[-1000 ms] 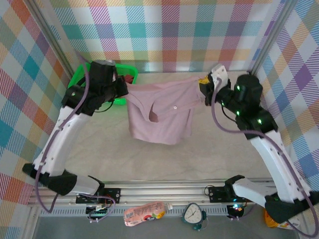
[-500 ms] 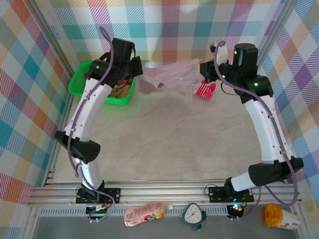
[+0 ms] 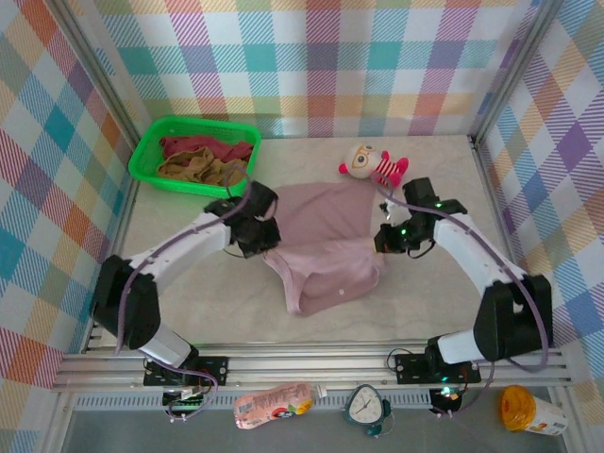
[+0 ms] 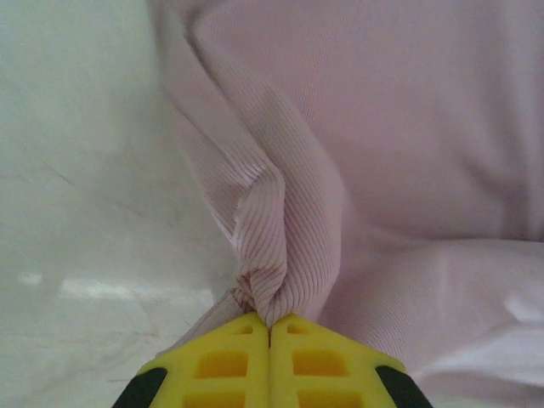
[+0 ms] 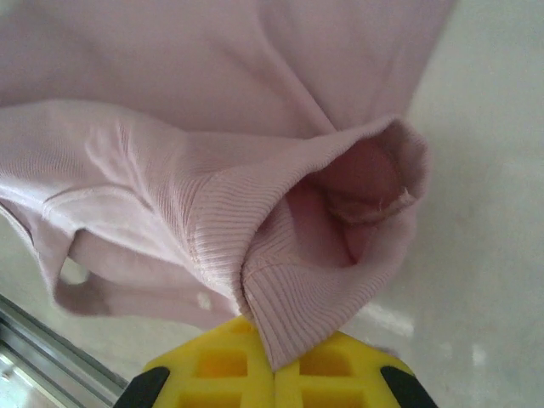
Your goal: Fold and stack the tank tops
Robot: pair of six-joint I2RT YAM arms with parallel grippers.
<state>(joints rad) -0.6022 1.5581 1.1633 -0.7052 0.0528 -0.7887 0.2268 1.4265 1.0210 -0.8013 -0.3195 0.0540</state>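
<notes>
The dusty mauve-pink tank top (image 3: 326,236), a finely ribbed knit, is lying half folded and rumpled on the pale, marbled desk (image 3: 189,302), to the right of the green plastic basket (image 3: 193,186) and nearer the arm bases than it. The left jaws are pressing together on a puckered pleat at the garment's basket-side edge; the right jaws are clamping a rolled, tube-like fold of ribbed hem on the side away from the basket. The tan-brown tank top (image 3: 193,168) and the dark maroon tank top (image 3: 203,146) are lying crumpled inside the basket. A striped plush toy (image 3: 373,165) is resting well to the basket's right.
</notes>
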